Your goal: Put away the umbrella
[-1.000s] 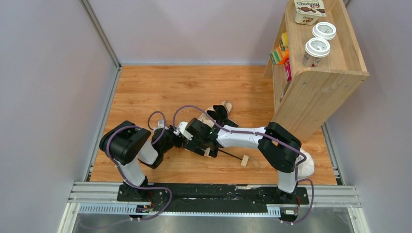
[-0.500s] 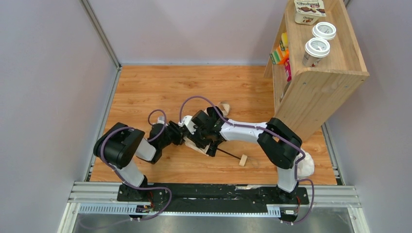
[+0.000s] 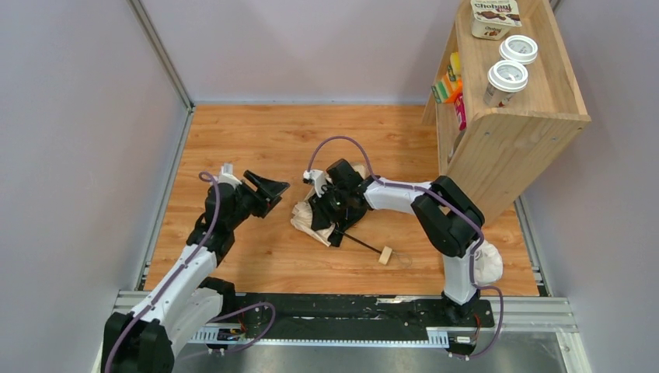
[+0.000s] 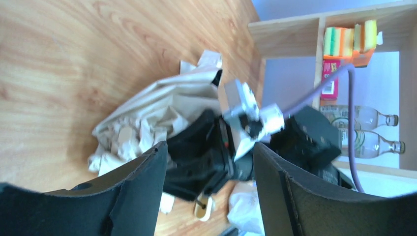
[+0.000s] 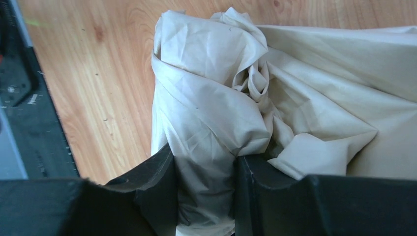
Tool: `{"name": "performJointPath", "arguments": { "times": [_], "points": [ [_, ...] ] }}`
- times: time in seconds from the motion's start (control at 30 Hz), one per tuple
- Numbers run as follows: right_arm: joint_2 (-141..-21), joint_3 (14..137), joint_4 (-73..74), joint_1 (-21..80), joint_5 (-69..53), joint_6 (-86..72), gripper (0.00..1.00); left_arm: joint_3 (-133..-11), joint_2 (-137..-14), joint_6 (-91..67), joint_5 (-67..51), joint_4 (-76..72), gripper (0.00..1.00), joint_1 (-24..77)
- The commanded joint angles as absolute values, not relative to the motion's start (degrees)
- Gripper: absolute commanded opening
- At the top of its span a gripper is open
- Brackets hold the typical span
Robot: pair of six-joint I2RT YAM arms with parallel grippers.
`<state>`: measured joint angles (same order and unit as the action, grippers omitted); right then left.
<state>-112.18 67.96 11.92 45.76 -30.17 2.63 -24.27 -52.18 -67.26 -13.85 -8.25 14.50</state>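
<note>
Slip risk: I'm pinching only loose umbrella (image 5: 211,88) fabric with right tool (image 5: 204,160), left tool (image 4: 210,150) hanging spread apart.

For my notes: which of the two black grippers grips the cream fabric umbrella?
The right gripper, pinching the cream fabric umbrella; the left gripper stands open, apart from it, holding nothing.

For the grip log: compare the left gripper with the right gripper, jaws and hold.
The left gripper has its jaws wide apart; the right gripper has them closed in. The left gripper holds nothing; the right gripper pinches the cream fabric of the umbrella. The left gripper sits clear of the umbrella; the right gripper is on it. Both have black jaws.
</note>
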Motion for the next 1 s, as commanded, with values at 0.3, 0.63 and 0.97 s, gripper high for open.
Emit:
{"name": "performJointPath", "arguments": {
  "times": [0.3,0.63,0.97],
  "points": [
    [-122.3,65.4,23.4,42.0,-38.9,-2.6,0.00,-21.2,-56.8,-89.6,-7.8,0.4,0.73,23.6],
    [-121.7,65.8,23.2,42.0,-39.2,-2.1,0.00,-24.2,-69.7,-88.0,-5.2,-12.6,0.74,24.4],
    [-121.7,66.7,23.8,42.0,-38.5,-1.8,0.00,-25.7,-78.0,-89.2,-5.4,-15.9,0.75,27.9]
  ]
}}
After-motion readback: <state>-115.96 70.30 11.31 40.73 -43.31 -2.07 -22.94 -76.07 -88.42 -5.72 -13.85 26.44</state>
